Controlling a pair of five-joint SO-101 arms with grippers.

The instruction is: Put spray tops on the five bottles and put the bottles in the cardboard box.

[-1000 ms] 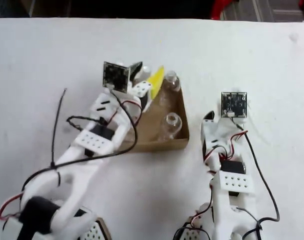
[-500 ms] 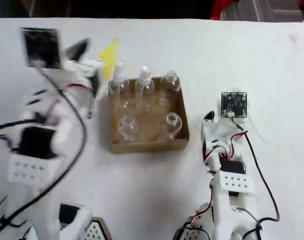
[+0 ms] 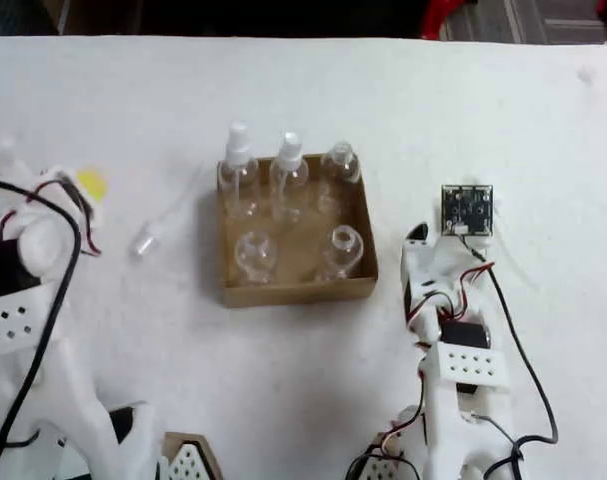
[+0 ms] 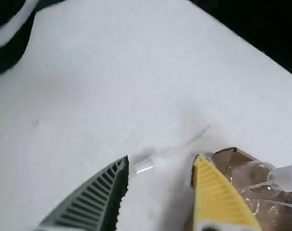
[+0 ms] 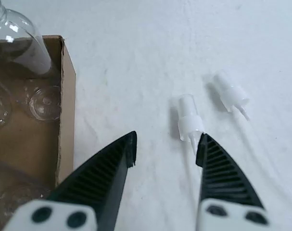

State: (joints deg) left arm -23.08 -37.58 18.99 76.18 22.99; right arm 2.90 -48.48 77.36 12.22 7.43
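Swung off the box [image 3: 298, 290], the left arm [image 3: 23, 300] now sits at the table's [image 3: 433, 100] left edge in the high view; five bottles [image 3: 288, 180] stand in the box, two capped, a top [image 3: 146, 240] lying beside it. Left wrist view: left jaws spread above that top [image 4: 145, 163]. Right wrist view: right jaws spread near two more tops [image 5: 189, 122].

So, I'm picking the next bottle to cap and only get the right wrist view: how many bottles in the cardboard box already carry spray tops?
Observer: Two. The back-left clear plastic bottle and the back-middle bottle in the brown cardboard box wear white spray tops.
Operator: Any spare besides what I see?
Observer: One more white spray top lies on the white table, left of the box and apart from it.
Operator: Left hand holding anything?
Observer: No, the left hand is open and empty.
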